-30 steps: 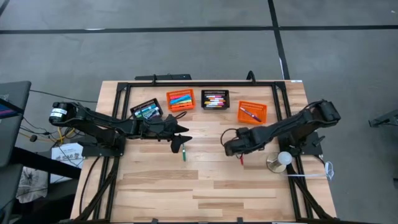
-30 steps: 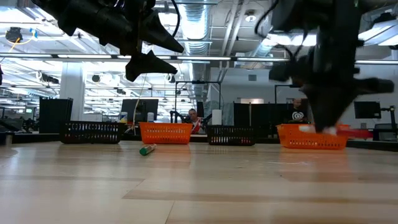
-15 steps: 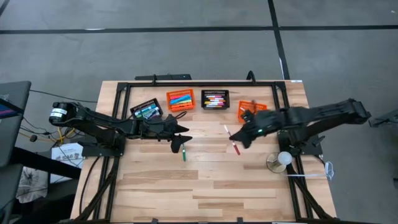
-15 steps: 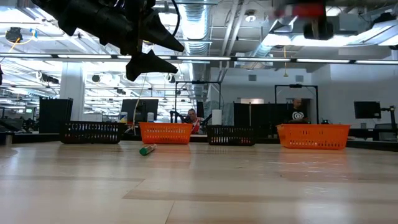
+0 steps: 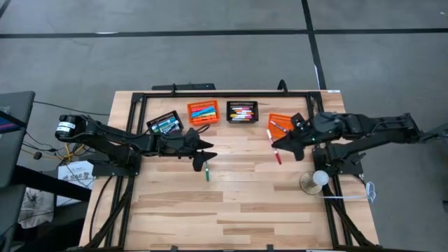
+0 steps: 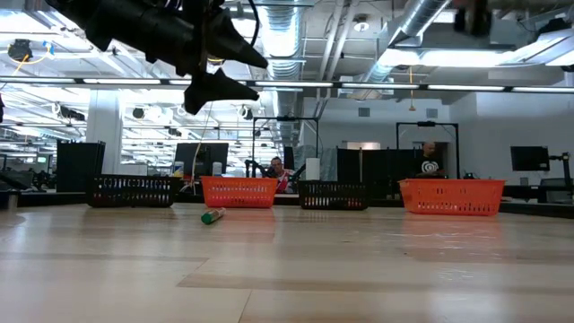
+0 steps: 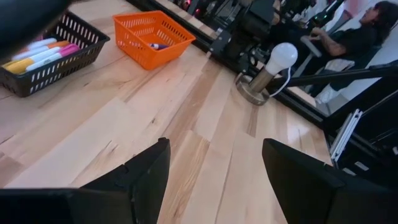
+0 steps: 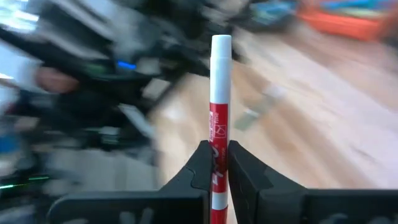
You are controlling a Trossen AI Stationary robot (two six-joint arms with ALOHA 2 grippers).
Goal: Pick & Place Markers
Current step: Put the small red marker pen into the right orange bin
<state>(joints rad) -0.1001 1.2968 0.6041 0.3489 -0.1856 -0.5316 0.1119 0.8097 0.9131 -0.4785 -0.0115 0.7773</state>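
Note:
My right gripper hangs above the table beside the far-right orange basket, shut on a red marker with one white end. A green marker lies flat on the wood left of centre and also shows in the low view. My left gripper hovers open just above and beyond it, touching nothing. More markers lie in the left orange basket and the two black baskets. My right gripper pinches the red marker between its two fingers, on the red barrel near its middle. The fingers come from the table's right and lie across the marker. It is lifted clear of the table, its white end sticking out beyond the fingertips.
The baskets stand in a row along the far edge inside a black frame. A lamp with a white bulb stands near the right arm's base. Bare wood lies toward the near edge. A person sits in the room beyond.
My right gripper has risen from the table with the red marker and swung toward the far right, up to the far-right orange basket. The marker has stayed held in the shut fingers.

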